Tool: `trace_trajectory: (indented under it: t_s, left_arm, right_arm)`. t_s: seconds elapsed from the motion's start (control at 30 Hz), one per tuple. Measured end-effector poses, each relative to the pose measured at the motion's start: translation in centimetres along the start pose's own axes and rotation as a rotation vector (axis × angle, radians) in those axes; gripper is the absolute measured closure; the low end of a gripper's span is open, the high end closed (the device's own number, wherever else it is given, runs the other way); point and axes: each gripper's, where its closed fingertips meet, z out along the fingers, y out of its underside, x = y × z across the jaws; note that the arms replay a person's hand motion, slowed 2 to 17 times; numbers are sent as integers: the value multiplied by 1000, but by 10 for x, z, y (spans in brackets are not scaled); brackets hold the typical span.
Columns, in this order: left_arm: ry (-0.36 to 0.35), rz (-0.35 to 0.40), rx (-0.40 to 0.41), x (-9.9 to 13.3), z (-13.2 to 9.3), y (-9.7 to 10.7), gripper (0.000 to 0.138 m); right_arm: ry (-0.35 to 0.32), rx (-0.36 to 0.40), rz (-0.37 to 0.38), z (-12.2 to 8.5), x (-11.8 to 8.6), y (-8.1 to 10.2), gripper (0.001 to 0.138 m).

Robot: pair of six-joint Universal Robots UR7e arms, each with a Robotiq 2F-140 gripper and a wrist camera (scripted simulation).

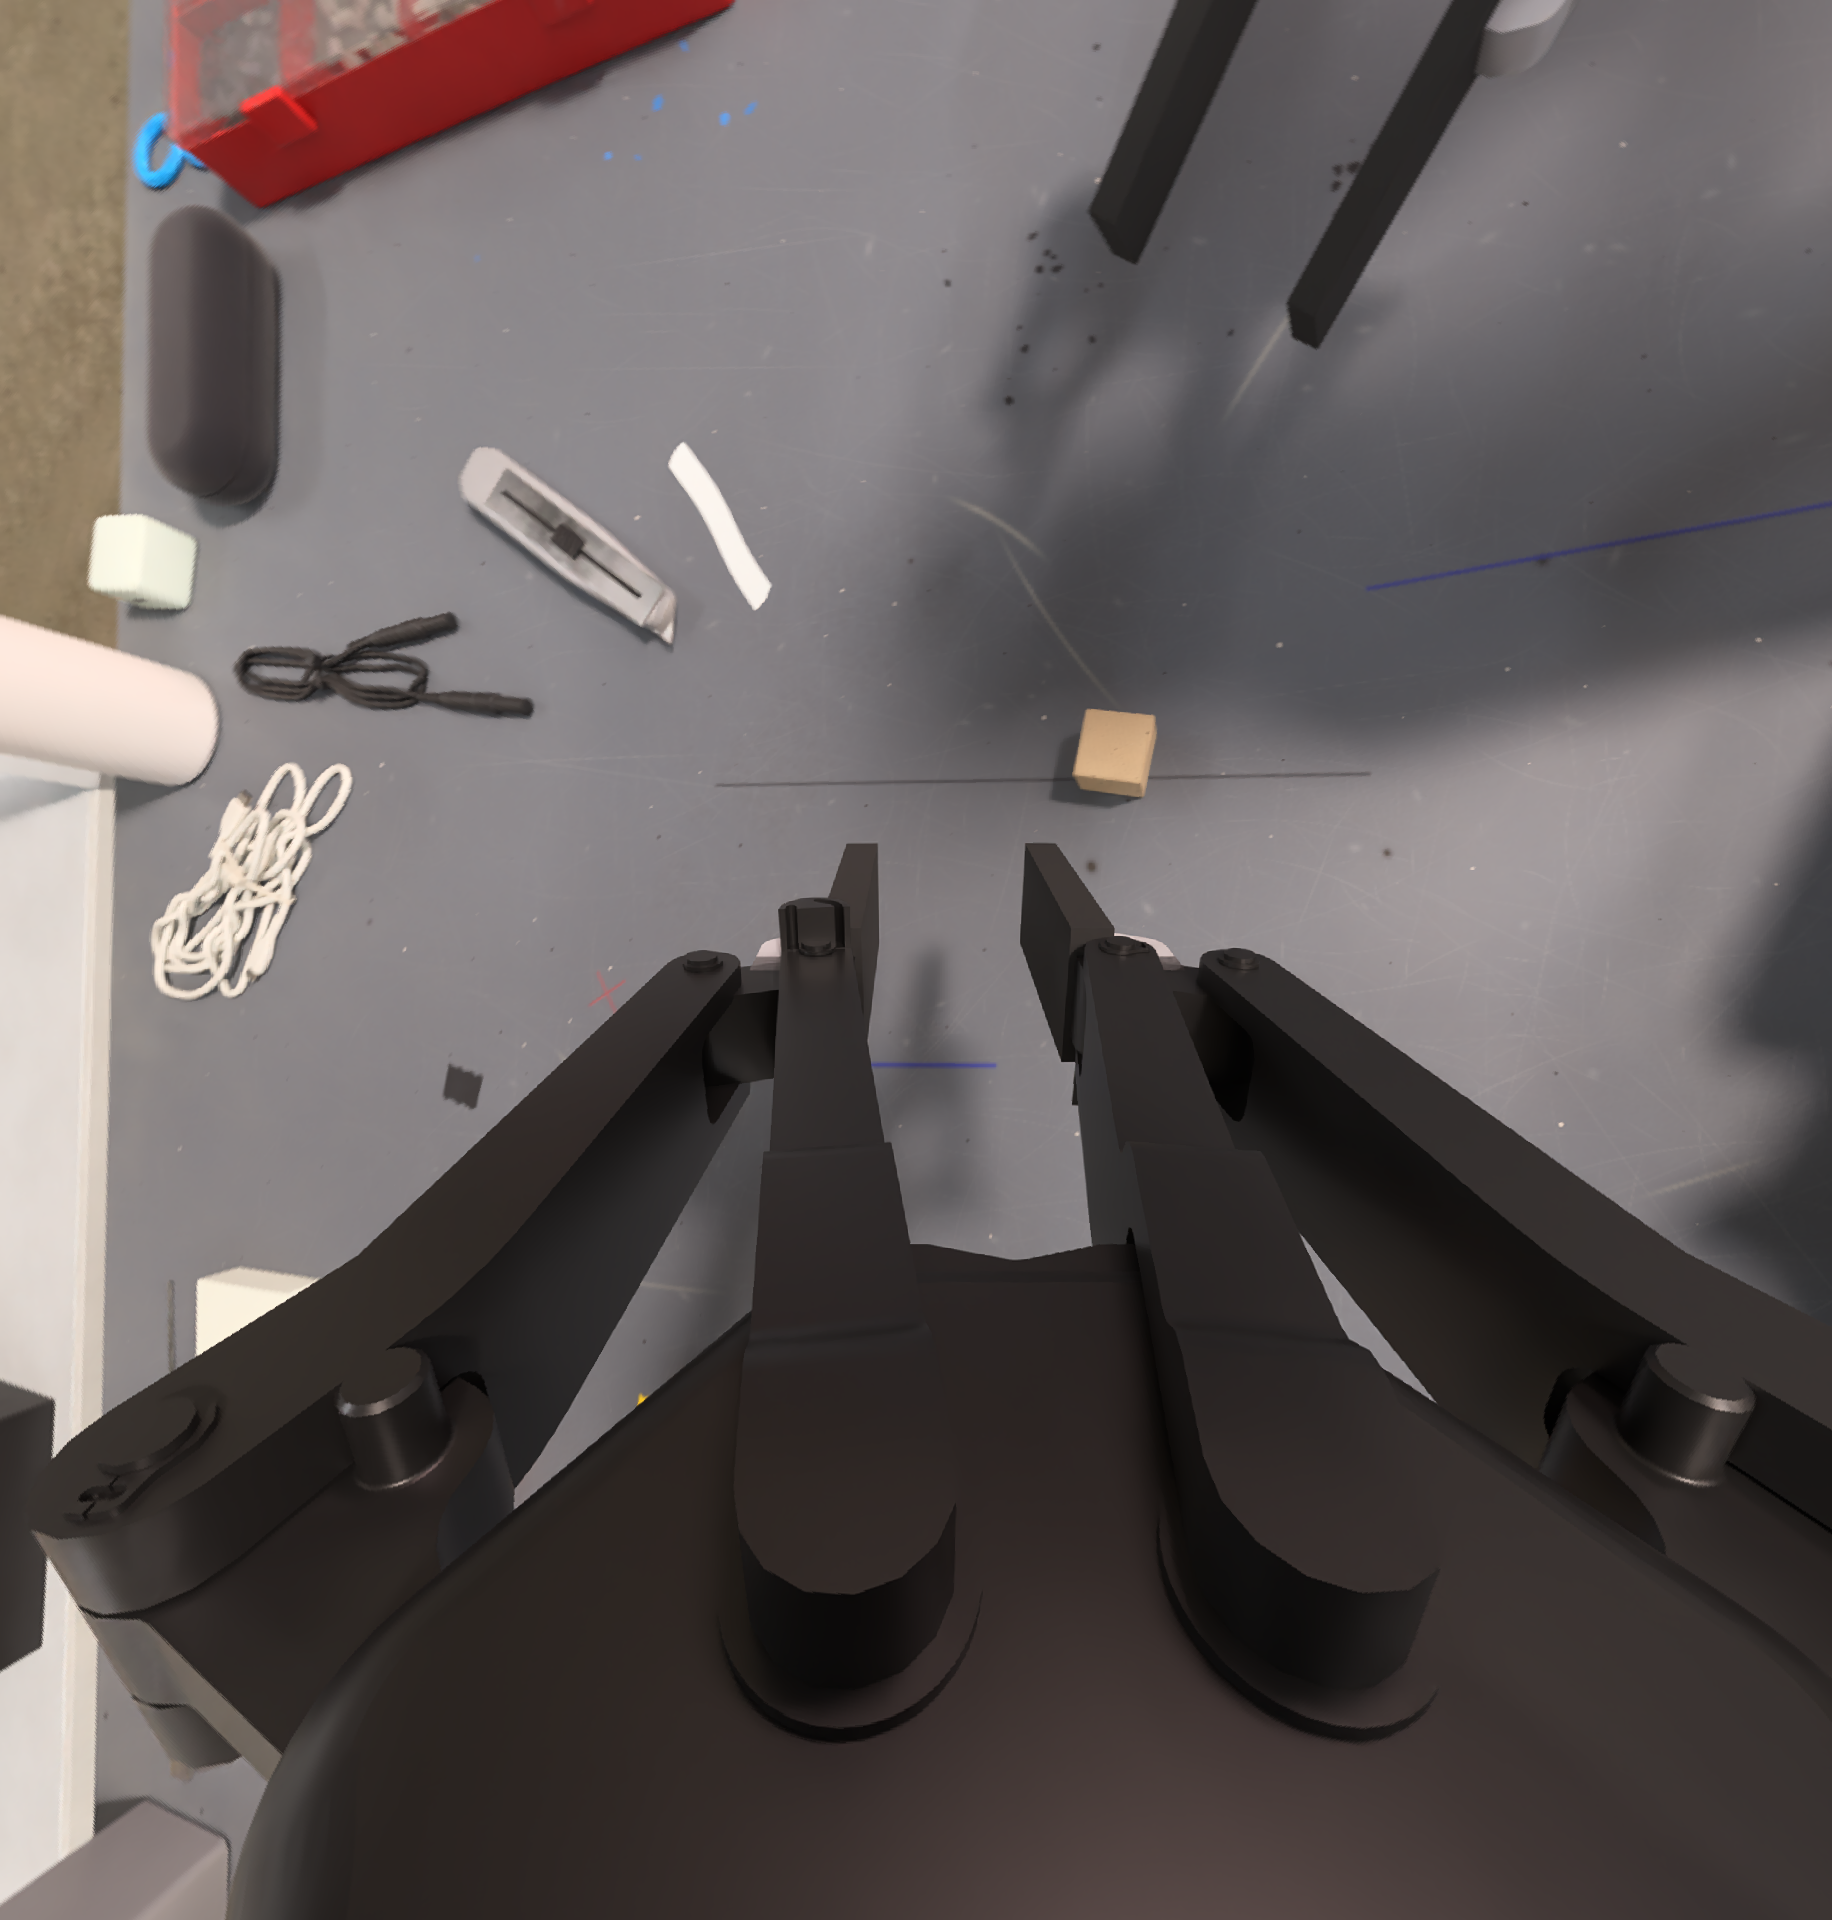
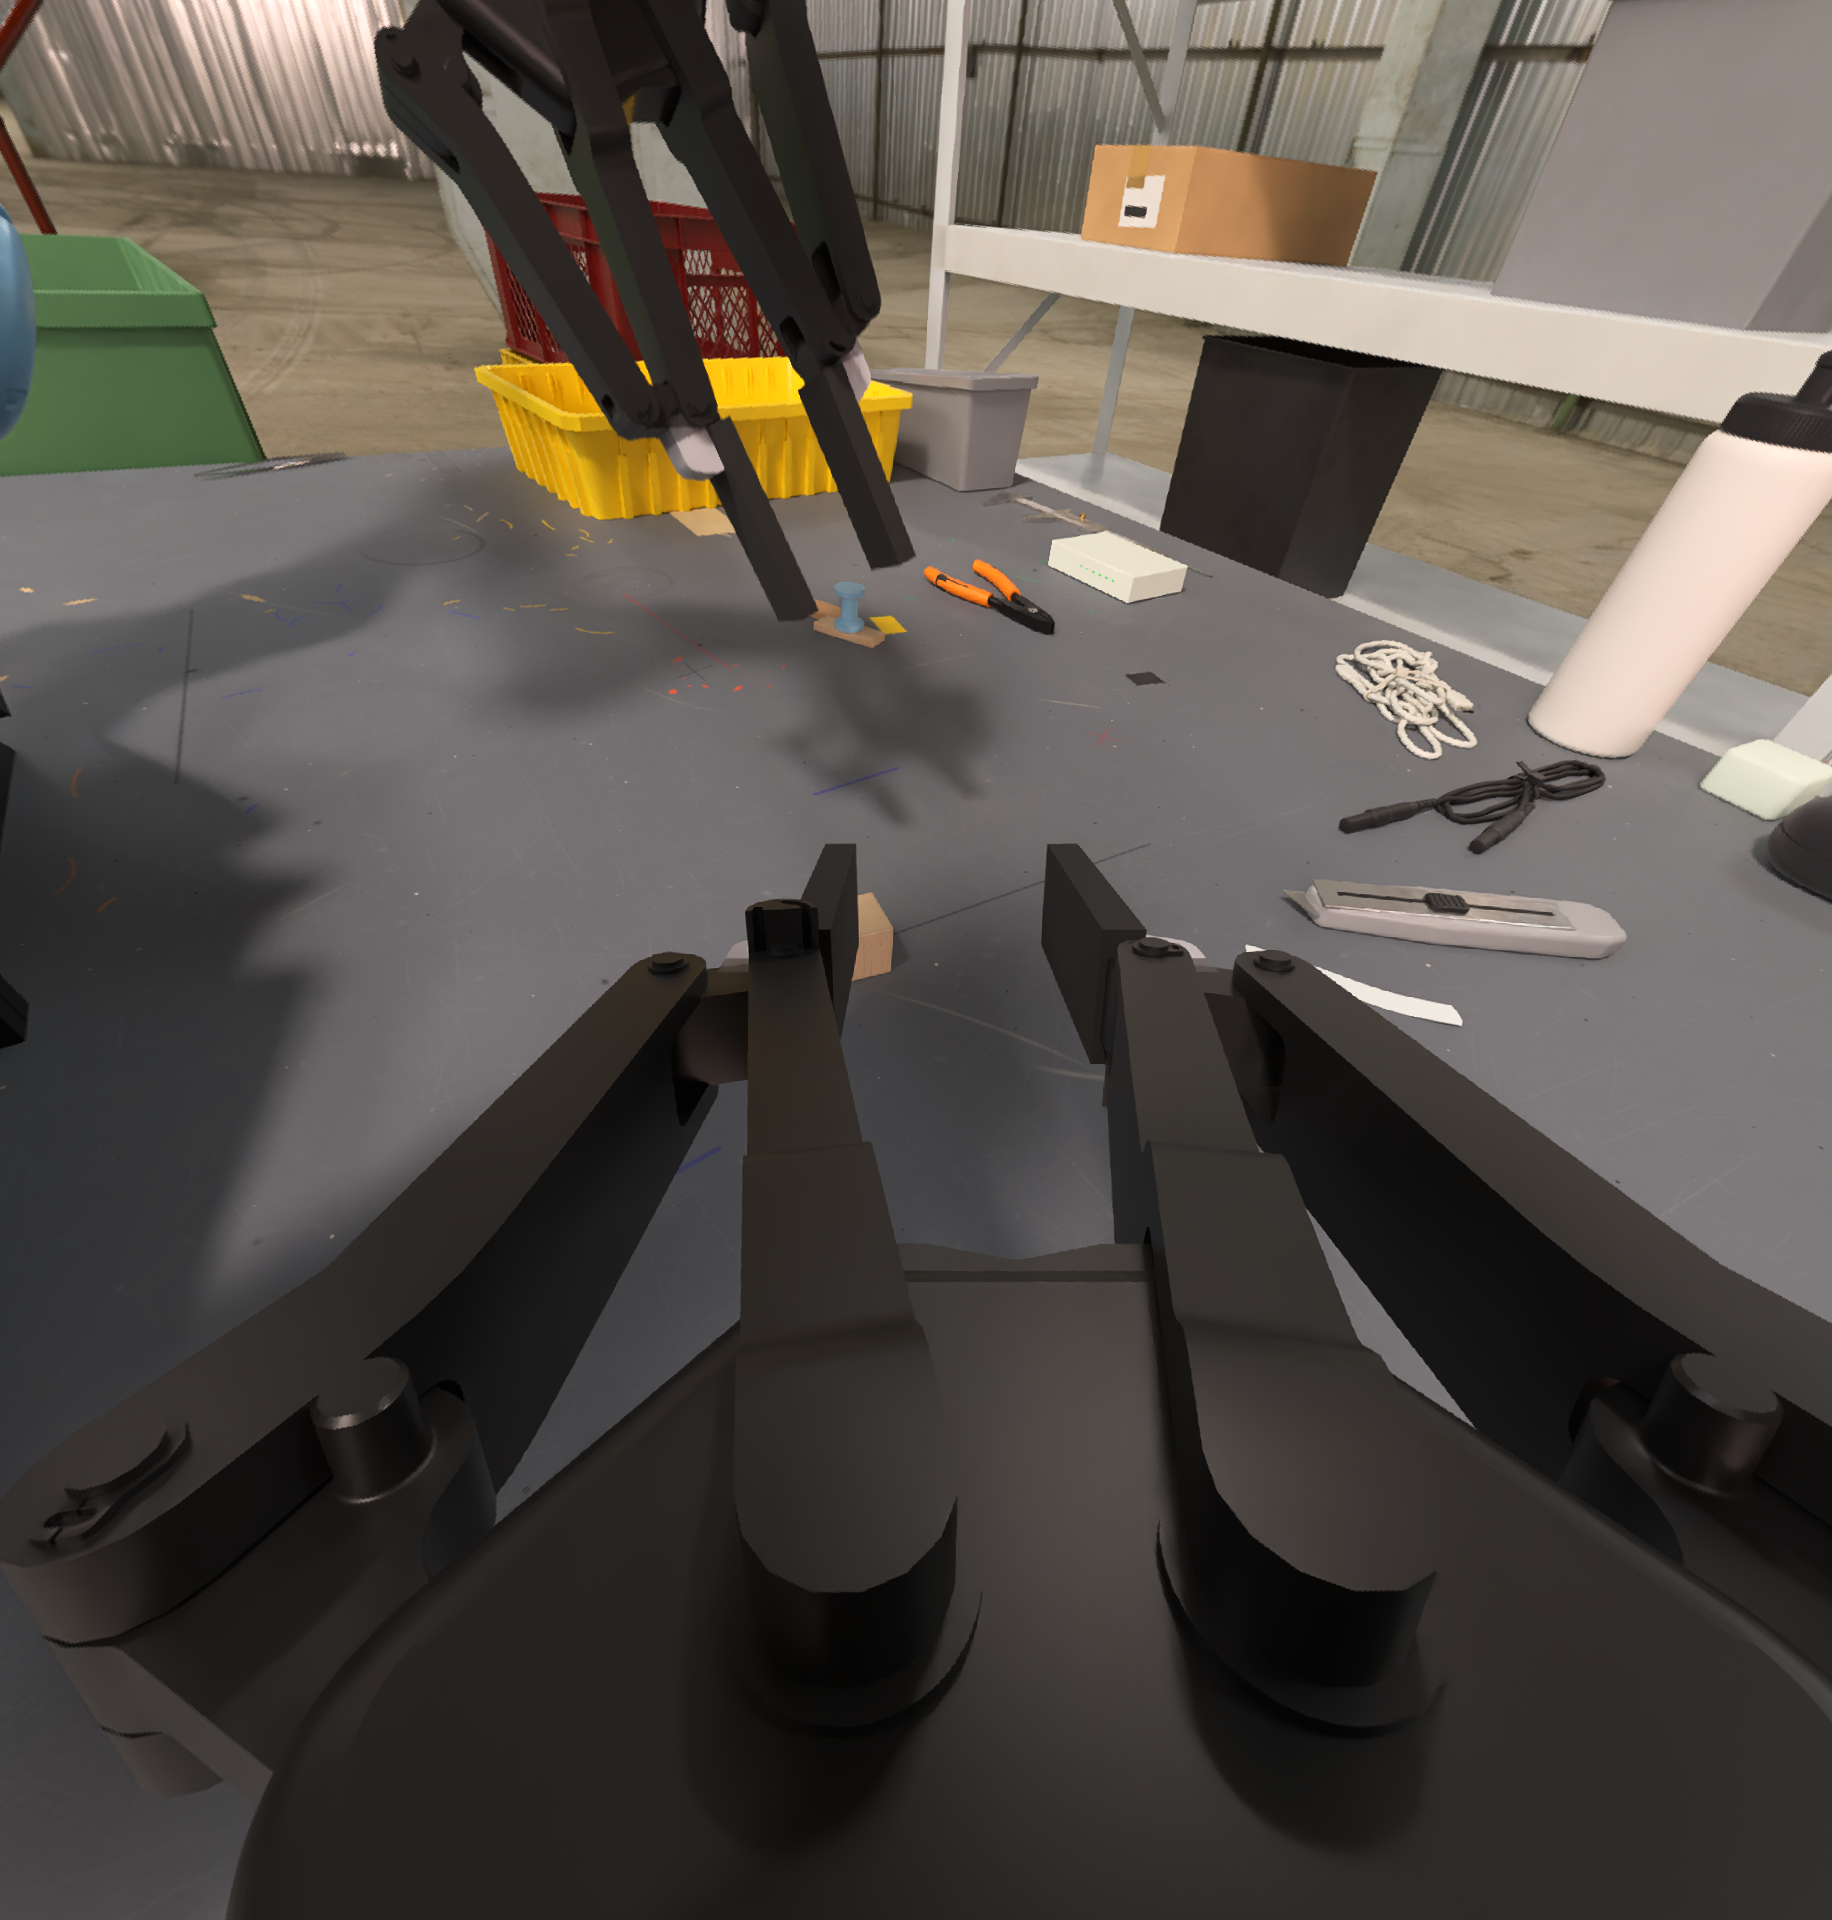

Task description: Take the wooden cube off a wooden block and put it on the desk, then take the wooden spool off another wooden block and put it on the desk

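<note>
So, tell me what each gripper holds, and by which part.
Nothing is held. The left gripper is open above the desk, short of the cube. The right gripper is open, with the cube beside its left finger.

Matte black end effector (image 1: pixel 950 873), bar linkages, round pivot pins.

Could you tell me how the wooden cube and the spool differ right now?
The cube is plain tan; the spool is blue. The cube sits directly on the desk; the spool stands upright on a flat wooden block. The cube is boxy; the spool is waisted. Neither is held by a claw.
</note>
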Motion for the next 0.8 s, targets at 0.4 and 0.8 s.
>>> trace_trajectory:
  t_s: [0.4, 0.8]
  left_arm:
    - [-96, -127, 26, -40, -40, 37, 100]
    - [-184, -240, -15, -77, -60, 89, 98]
  right_arm:
    - [-9, 14, 6, -1, -1, -3, 91]
    - [-16, 13, 4, 0, -3, -3, 91]
